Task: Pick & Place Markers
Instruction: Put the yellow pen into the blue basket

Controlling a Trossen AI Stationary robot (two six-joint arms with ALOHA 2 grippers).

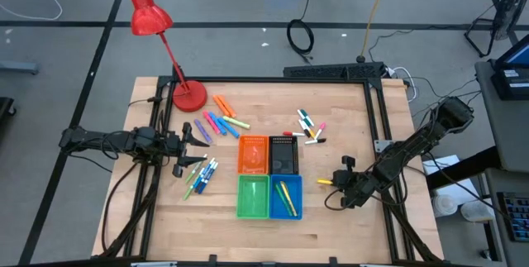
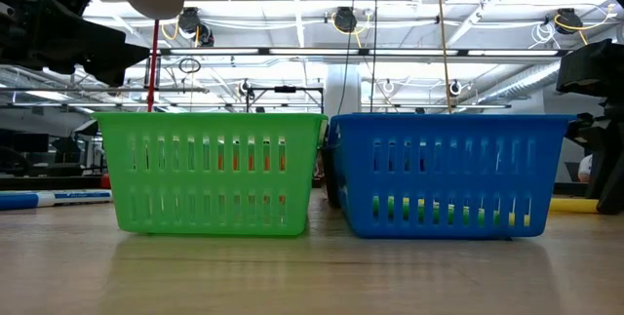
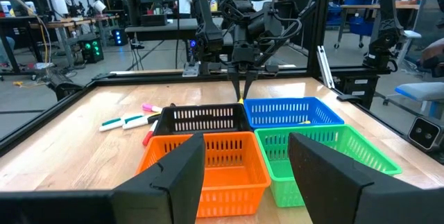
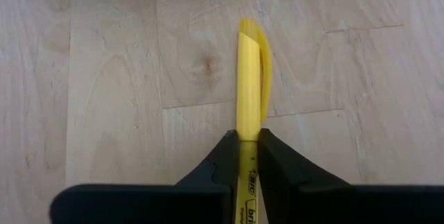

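one pen held: yellow marker (image 4: 248, 78), in the closed right jaws (image 4: 243, 141)
axis: runs straight out from the jaws
target: blue bin (image 1: 285, 198), just beside, toward the desk (image 1: 347, 234) middle
left jaws (image 3: 243, 175): open, empty, facing the bins

We count four small bins (image 1: 269, 176) in a square block: one orange, one black, one green, one blue. We see three loose clusters of markers (image 1: 221, 120) on the wood (too small to number each), one yellow marker (image 4: 248, 78) gripped, and one red lamp (image 1: 150, 11).
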